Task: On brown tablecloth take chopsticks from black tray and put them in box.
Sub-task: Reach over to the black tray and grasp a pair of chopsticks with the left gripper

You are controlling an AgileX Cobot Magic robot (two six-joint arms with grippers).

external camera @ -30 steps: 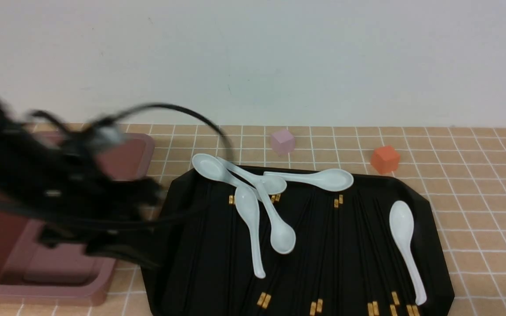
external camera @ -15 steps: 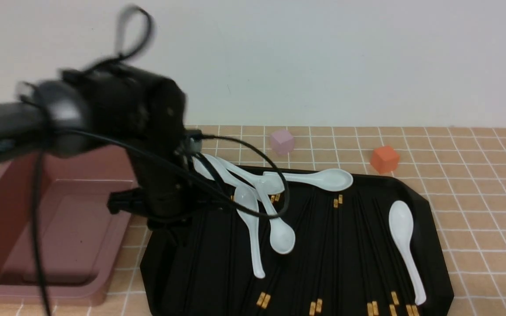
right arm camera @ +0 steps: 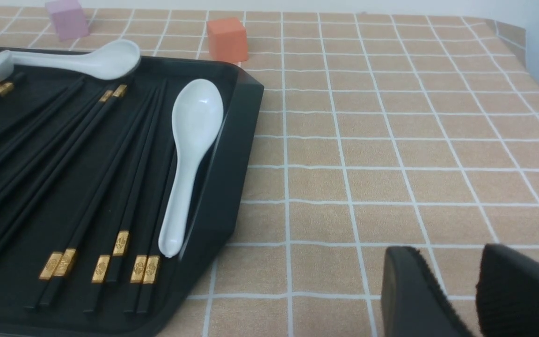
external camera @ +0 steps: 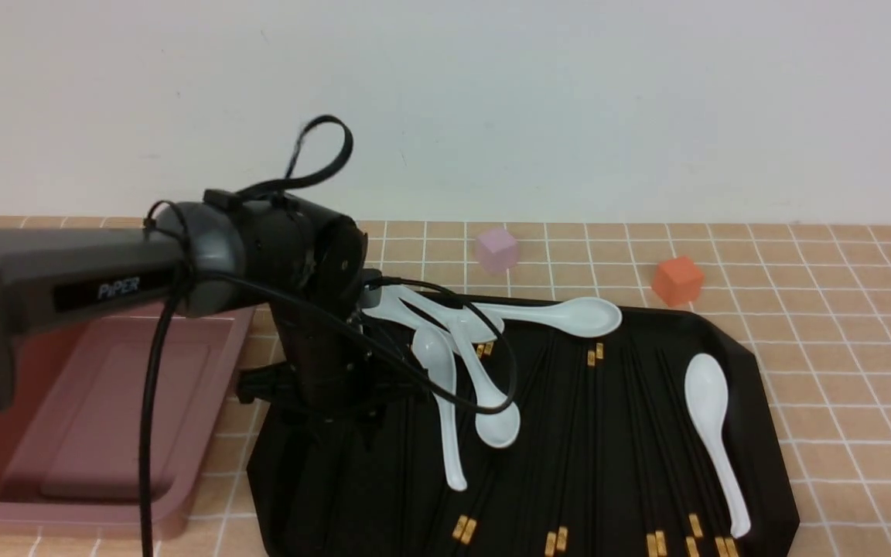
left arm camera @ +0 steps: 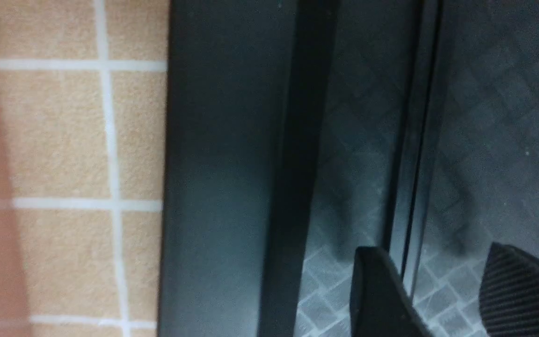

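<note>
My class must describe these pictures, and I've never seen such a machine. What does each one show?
It is a robot with two arms, each ending in a gripper. The wide picture looks forward from between them; the others come from wrist cameras. On the checked tablecloth sit a black tray of chopsticks and white spoons, a pink box, a lilac cube and an orange cube. The left gripper is open over chopsticks in the tray; the right gripper is open over cloth. Neither holds anything.
</note>
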